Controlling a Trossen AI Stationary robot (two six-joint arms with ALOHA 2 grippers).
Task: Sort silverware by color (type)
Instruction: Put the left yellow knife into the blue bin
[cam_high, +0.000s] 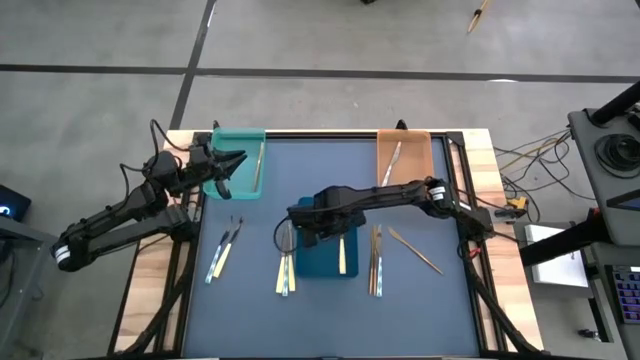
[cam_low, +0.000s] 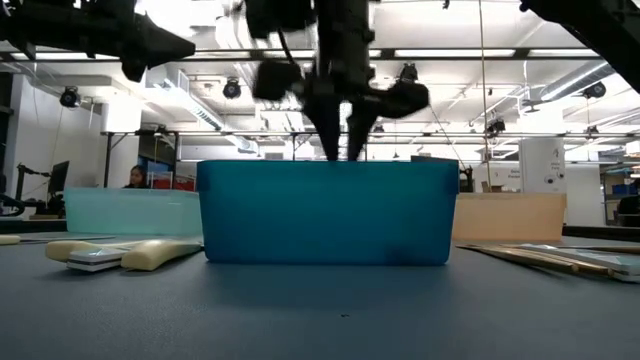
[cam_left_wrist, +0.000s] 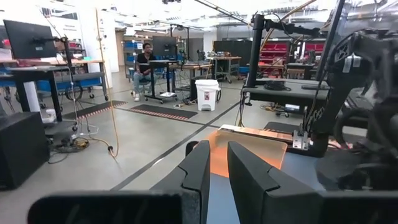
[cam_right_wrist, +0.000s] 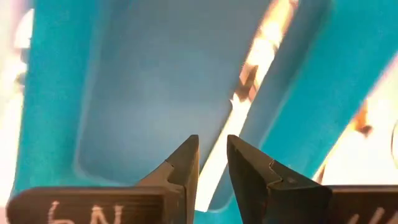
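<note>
Nearest the right wrist camera, the right gripper (cam_right_wrist: 212, 163) hangs at about rim height over the blue tray (cam_right_wrist: 124, 81), its fingers (cam_right_wrist: 183, 163) parted by a narrow gap with nothing visibly between them; a cream-handled utensil (cam_right_wrist: 239, 102) lies along the tray's inner wall directly beyond the tips. In the overhead view this same gripper (cam_high: 322, 238) is over the middle tray (cam_high: 312, 262), where that utensil (cam_high: 342, 256) rests. The step in hand appears to be the placing of a piece into the blue tray, with the release just made or under way; the next move would call for lifting clear of the tray walls and reaching for one of the loose pieces. The teal tray (cam_high: 232, 160) holds one utensil (cam_high: 259, 165), and the orange tray (cam_high: 420, 152) holds one (cam_high: 392, 163). Unsorted silverware lies on the dark surface (cam_high: 440, 300): a pair at the left (cam_high: 224, 250), a group beside the blue tray (cam_high: 286, 272), a bundle to its right (cam_high: 375, 260), and a slanted piece (cam_high: 415, 250). The left gripper (cam_high: 228, 165) waits over the teal tray, fingers (cam_left_wrist: 199, 177) nearly pressed together, pinching nothing.
</note>
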